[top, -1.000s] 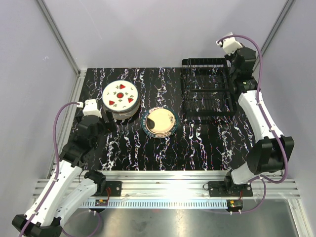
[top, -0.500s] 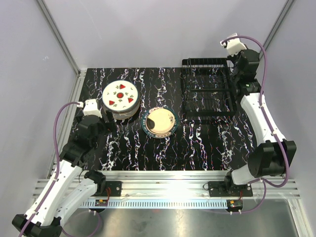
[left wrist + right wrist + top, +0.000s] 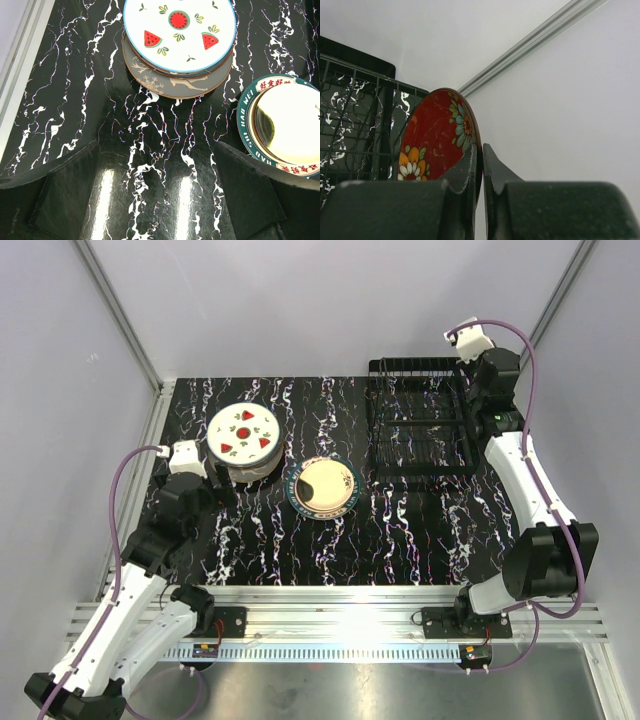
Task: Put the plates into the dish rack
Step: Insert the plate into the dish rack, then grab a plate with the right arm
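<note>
Right arm, far right corner of the tabletop: right gripper (image 3: 481, 152) is clamped on the rim of the red floral ceramic plate (image 3: 435, 135). The plate is held on edge, nearly upright, beside the far right part of the black wire dish rack (image 3: 420, 421). The top view does not show me how high it sits over the prongs.

Left gripper (image 3: 156, 175): jaws wide apart, nothing between them, over bare marble-pattern top near the left edge. The white watermelon-slice plate (image 3: 179, 30) lies on a brown-rimmed grey plate (image 3: 175, 85) toward the far left. The teal-rimmed plate (image 3: 285, 125) lies near the centre with a smaller cream plate on it.

Risks as I judge them:
- The pinch is on a thin glazed rim only, so the plate could pivot or slip between the fingers if the wrist tilts
- If the lower rim meets a prong tip or the raised frame instead of a slot, it may chip, or shove the rack along the top
- Opening before the rim is seated would let the plate topple flat
- The enclosure wall is close on the right, so a wide swing could strike it
</note>
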